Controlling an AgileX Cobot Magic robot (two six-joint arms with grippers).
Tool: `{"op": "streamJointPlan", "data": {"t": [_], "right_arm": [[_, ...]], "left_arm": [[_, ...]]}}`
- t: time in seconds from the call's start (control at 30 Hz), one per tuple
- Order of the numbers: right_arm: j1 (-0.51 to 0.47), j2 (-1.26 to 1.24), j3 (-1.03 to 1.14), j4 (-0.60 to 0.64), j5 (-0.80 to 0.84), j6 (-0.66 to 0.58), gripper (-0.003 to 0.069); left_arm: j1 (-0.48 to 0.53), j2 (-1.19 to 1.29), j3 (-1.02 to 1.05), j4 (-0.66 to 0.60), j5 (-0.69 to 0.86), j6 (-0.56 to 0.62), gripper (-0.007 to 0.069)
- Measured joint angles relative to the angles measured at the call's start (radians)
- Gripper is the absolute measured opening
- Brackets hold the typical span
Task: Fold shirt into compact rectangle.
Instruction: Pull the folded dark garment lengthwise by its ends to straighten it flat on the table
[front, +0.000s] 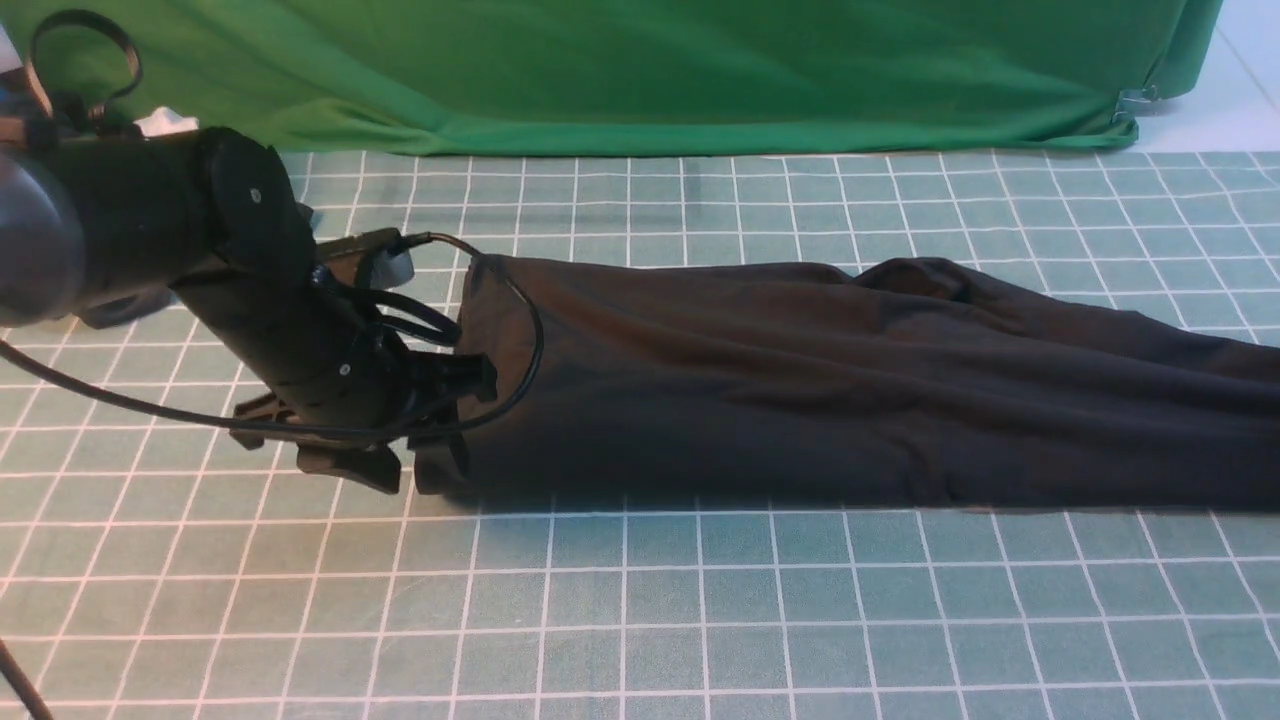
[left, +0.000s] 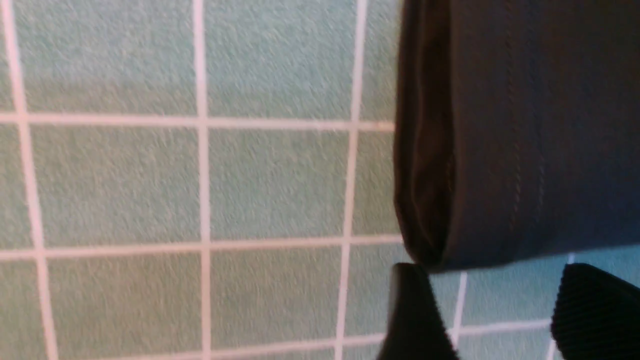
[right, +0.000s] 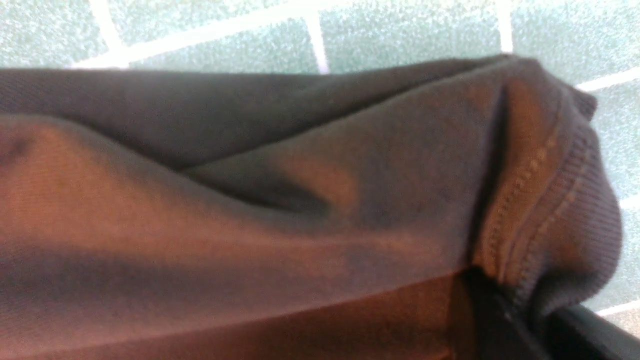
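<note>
The left pincer (front: 398, 462) stands released, its jaws apart with only the gridded worktop (front: 700, 600) between them. One fingertip (left: 412, 300) sits right at the near left corner of the shirt (front: 800, 380). The right pincer (right: 537, 312), outside the front view, is clenched on a ribbed, stitched edge of the shirt. The black shirt lies as a long, rumpled band across the middle of the worktop and runs off to the right. Its left end is doubled in layers.

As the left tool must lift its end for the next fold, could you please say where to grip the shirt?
Grip the shirt's left end at its near corner, where stacked layers form a thick, straight edge flat on the mat. Come low from the robot's left, so the open left tool probably straddles every layer.
</note>
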Motion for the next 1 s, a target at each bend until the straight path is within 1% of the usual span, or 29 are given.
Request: {"op": "streamJointPlan", "data": {"t": [0.03,0.07,0.13,0.23,0.33,0.4,0.43,0.5,0.53,0.57,0.63,0.67,0.73,0.8,0.87,1.0], "right_arm": [[0.000,0.000,0.000,0.000,0.000,0.000,0.0041],[0.000,0.000,0.000,0.000,0.000,0.000,0.0041],[0.000,0.000,0.000,0.000,-0.001,0.000,0.0041],[0.000,0.000,0.000,0.000,-0.003,0.000,0.0041],[0.000,0.000,0.000,0.001,-0.003,0.003,0.0041],[0.000,0.000,0.000,0.001,-0.003,0.005,0.0041],[0.000,0.000,0.000,0.001,-0.003,0.008,0.0041],[0.000,0.000,0.000,0.001,0.000,0.013,0.0041],[0.000,0.000,0.000,0.001,0.005,0.013,0.0041],[0.000,0.000,0.000,0.001,0.005,0.013,0.0041],[-0.001,0.000,0.000,0.001,0.030,0.012,0.0041],[-0.002,-0.001,0.000,0.001,0.032,0.012,0.0041],[-0.008,-0.012,0.007,0.001,0.061,0.012,0.0041],[-0.021,-0.046,0.045,0.002,0.083,0.012,0.0041],[-0.035,-0.082,0.097,0.002,0.082,0.012,0.0041],[-0.097,-0.220,0.302,-0.005,0.005,0.018,0.0040]], "left_arm": [[0.000,0.000,0.001,0.003,-0.007,0.000,0.0418],[0.000,0.002,0.002,0.005,-0.026,0.000,0.0462],[0.000,0.014,0.002,0.003,-0.052,0.000,0.0512],[0.000,0.050,0.002,-0.031,-0.076,0.021,0.0542],[0.000,0.103,0.002,-0.073,-0.080,0.039,0.0533],[0.000,0.125,0.001,-0.093,-0.082,0.038,0.0490],[0.001,0.127,0.000,-0.098,-0.085,0.038,0.0452],[0.001,0.133,0.000,-0.114,-0.100,0.038,0.0353],[0.001,0.136,0.000,-0.128,-0.106,0.038,0.0285],[0.001,0.137,0.000,-0.136,-0.109,0.038,0.0240],[0.000,0.135,0.000,-0.167,-0.106,0.049,0.0073],[0.000,0.134,0.000,-0.168,-0.103,0.053,0.0066],[0.000,0.118,0.002,-0.177,-0.074,0.072,0.0030],[-0.007,0.082,0.014,-0.178,-0.027,0.074,0.0022],[-0.019,0.056,0.034,-0.178,-0.013,0.074,0.0021],[-0.092,-0.018,0.163,-0.174,-0.002,0.071,0.0021]]}}
